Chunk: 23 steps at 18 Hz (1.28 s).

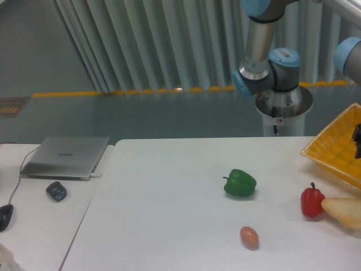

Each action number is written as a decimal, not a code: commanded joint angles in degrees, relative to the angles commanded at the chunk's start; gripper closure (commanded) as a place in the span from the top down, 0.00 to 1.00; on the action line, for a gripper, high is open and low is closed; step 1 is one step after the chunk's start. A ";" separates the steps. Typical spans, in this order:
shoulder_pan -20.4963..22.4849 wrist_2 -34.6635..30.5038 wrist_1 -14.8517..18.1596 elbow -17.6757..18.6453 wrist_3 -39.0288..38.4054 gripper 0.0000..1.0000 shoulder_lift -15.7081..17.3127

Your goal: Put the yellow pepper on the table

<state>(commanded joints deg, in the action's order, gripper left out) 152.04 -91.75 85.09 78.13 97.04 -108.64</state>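
Note:
The yellow pepper is out of view. The large white table (169, 214) fills the lower frame. A dark shape shows at the right edge, over the yellow basket (333, 149). The fingers of my gripper are cut off by the frame, so I cannot tell how its jaws stand or whether it holds anything. The arm's base and joints (265, 73) rise behind the table's far edge.
A green pepper (240, 183) lies mid-table, a red pepper (311, 201) and a piece of bread (344, 212) at the right, and a brown egg (249, 236) near the front. A smaller desk at the left holds a grey laptop (66, 157) and a mouse (56, 191).

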 joint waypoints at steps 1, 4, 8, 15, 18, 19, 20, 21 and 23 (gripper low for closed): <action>1.15 0.08 -0.71 0.97 -0.01 1.00 0.87; 2.73 0.26 -5.37 3.70 -2.89 1.00 3.16; 3.70 0.43 -6.51 4.93 -18.60 1.00 3.78; 6.08 0.34 -9.67 6.42 -41.65 1.00 2.64; 7.31 0.52 -14.24 9.23 -45.26 1.00 2.55; 7.74 0.52 -15.29 9.67 -47.45 1.00 2.38; 8.01 0.52 -15.91 9.68 -49.99 1.00 1.94; 8.19 0.61 -16.44 9.68 -52.28 1.00 1.76; 9.15 1.48 -17.24 9.76 -54.93 1.00 1.06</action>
<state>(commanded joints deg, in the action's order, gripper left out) 161.19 -90.27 67.85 87.89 42.11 -107.57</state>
